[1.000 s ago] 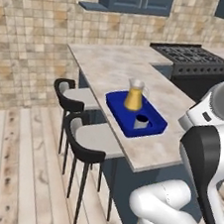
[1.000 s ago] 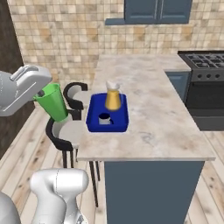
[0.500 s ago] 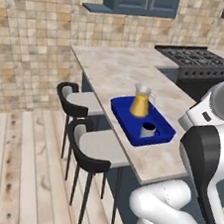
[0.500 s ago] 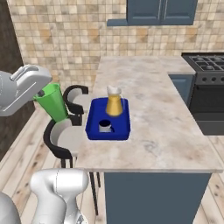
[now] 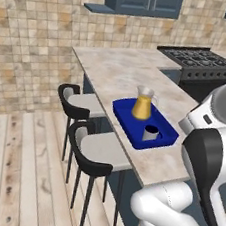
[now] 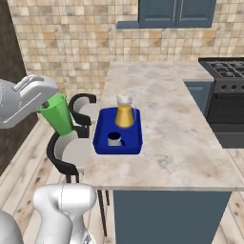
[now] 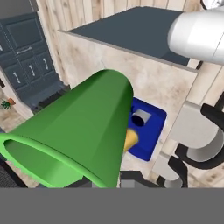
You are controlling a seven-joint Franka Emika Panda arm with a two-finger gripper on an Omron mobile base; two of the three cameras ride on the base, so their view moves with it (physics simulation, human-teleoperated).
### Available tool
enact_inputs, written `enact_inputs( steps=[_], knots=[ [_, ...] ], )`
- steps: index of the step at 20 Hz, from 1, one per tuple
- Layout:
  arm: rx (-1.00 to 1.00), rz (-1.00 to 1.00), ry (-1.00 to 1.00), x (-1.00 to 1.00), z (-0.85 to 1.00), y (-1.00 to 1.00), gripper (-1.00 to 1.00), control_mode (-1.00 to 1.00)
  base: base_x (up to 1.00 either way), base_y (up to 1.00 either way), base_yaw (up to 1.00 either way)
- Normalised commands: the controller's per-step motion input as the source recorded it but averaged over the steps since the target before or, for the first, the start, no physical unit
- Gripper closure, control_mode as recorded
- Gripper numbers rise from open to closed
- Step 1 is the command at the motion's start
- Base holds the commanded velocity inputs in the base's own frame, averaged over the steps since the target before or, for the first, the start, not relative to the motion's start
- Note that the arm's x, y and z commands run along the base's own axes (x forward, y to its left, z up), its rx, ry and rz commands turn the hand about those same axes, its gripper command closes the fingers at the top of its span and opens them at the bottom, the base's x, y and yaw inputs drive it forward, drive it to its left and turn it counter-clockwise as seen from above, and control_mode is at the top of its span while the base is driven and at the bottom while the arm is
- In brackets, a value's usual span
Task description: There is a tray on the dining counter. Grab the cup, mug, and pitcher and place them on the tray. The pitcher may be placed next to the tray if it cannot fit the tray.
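Hand view: cup (image 7: pixel 83 135) surface plain, unlabelled.

the whole scene has slid across both base views, so the base has driven; the things themselves have not shifted on the dining counter (image 5: pixel 121 71). in the left base view the tray (image 5: pixel 129 121) with the pitcher (image 5: pixel 143 103) and mug (image 5: pixel 150 133) now sits further right and nearer the arm, the stove slightly further right. in the right base view the counter's near end has come lower and closer.
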Motion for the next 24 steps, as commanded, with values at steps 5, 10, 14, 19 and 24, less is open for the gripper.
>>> enact_inputs(
  steps=[5, 10, 14, 19, 24],
  knots=[
    [0.08, 0.0, 0.0, 0.38, -0.34, 0.11, 1.0, -1.0, 0.0, 0.0, 0.0],
    [0.07, 0.0, 0.0, 0.7, -0.41, 0.35, 1.0, -1.0, 0.0, 0.0, 0.0],
    [0.05, 0.0, 0.05, 0.9, -0.42, 0.34, 1.0, -1.0, 0.0, 0.0, 0.0],
    [0.13, 0.04, 0.12, 1.0, -0.13, 0.1, 1.0, -1.0, 0.0, 0.0, 0.0],
    [0.12, 0.1, 0.1, 0.86, -0.3, 0.0, 1.0, -1.0, 0.0, 0.0, 0.0]
  ],
)
